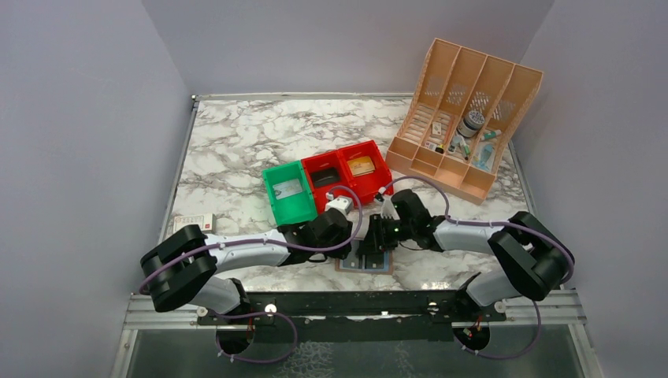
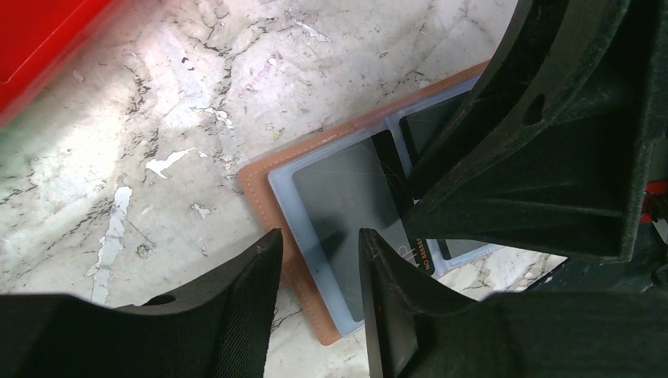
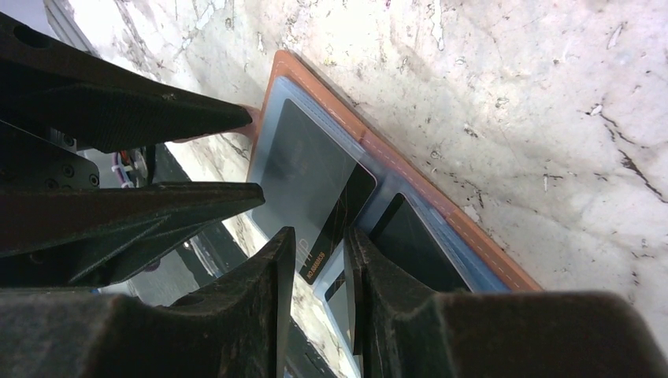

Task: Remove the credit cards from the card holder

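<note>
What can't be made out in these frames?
- Right wrist: whether the right gripper pinches the dark card; its fingers cover the contact.
- Top external: card holder mostly covered by left arm and right arm.
- Left wrist: holder's right pocket mostly behind the right gripper.
- Both wrists: card print too small, partly covered.

The card holder (image 1: 370, 266) lay open on the table (image 1: 236, 150) near its front edge, with cards (image 2: 339, 197) in its pockets. Behind it three bins (image 1: 327, 181) stood in a row. A file organizer (image 1: 465, 118) stood far right, a small box (image 1: 194, 223) left.
</note>
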You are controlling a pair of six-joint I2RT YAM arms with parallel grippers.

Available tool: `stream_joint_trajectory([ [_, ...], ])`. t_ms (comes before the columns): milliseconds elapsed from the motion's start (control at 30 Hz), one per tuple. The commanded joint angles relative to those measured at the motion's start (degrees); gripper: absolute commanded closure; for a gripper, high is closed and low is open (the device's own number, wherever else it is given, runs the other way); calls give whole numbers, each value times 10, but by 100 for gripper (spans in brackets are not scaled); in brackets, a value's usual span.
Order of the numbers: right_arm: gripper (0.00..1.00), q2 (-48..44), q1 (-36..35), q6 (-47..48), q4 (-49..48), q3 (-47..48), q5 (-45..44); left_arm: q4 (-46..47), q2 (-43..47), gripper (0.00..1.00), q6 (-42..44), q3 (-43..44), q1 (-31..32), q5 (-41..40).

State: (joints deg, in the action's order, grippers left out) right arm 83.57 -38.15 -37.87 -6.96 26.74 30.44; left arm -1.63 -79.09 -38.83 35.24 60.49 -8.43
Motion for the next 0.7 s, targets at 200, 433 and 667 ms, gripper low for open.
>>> stream_joint_trajectory([
  [200,69,-26,-3,12,15,-5,-38,57,222,37,-36,-70,2,-67],
  [433,69,-41,-3,8,14,-7,-37,1,427,26,-49,-121,1,-94],
  [667,69,-45,-2,-1,19,-10,-50,24,371,26,-27,-108,2,-39],
])
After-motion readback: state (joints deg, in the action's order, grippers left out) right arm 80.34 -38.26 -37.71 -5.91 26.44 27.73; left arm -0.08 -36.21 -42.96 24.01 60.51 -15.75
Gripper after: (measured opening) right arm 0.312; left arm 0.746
